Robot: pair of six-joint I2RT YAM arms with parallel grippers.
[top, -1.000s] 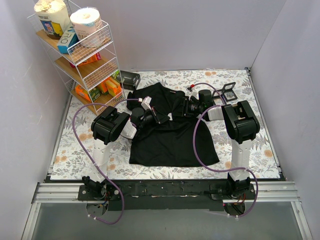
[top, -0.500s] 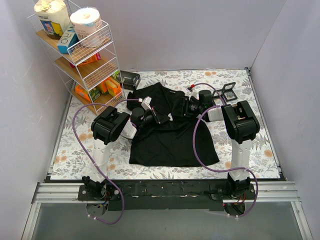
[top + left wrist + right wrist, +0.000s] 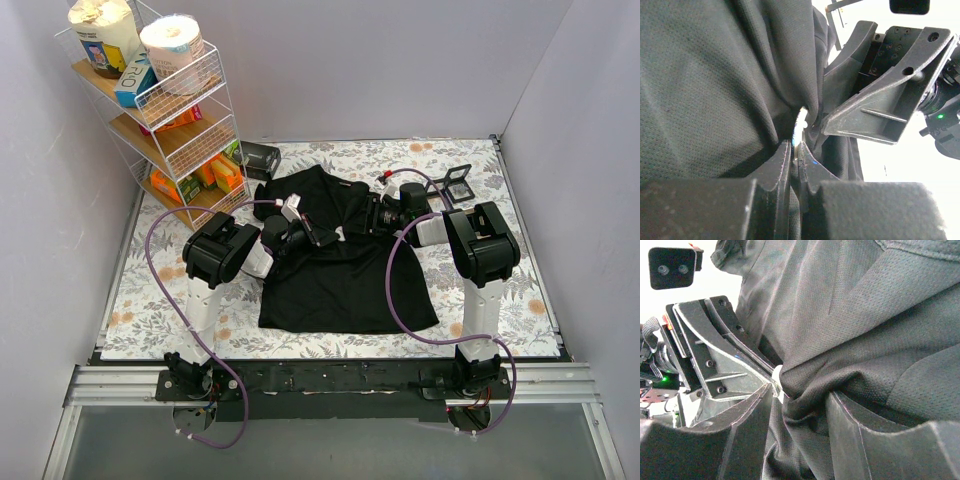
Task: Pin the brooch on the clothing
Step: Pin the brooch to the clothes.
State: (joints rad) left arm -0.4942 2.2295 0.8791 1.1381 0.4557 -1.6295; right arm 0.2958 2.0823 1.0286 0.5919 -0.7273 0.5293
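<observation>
The black T-shirt (image 3: 340, 270) lies flat on the floral mat, its collar towards the back. Both grippers meet over its upper chest. My left gripper (image 3: 326, 238) comes from the left and is shut on the brooch (image 3: 800, 124), a thin pale silver piece standing out of its tips (image 3: 795, 146) and pressed into a fold of cloth. My right gripper (image 3: 362, 222) comes from the right. In its wrist view its jaws (image 3: 799, 400) are part open around a bunched fold of the shirt (image 3: 865, 315), with the brooch (image 3: 776, 376) showing pale beside its left finger (image 3: 752, 415).
A wire shelf rack (image 3: 170, 110) with paper rolls and packets stands at the back left. A black box (image 3: 260, 158) lies beside it and a black square frame box (image 3: 457, 183) at the back right. Grey walls enclose the mat (image 3: 500, 290).
The right wrist has hardly moved. The left gripper and the shirt have hardly moved.
</observation>
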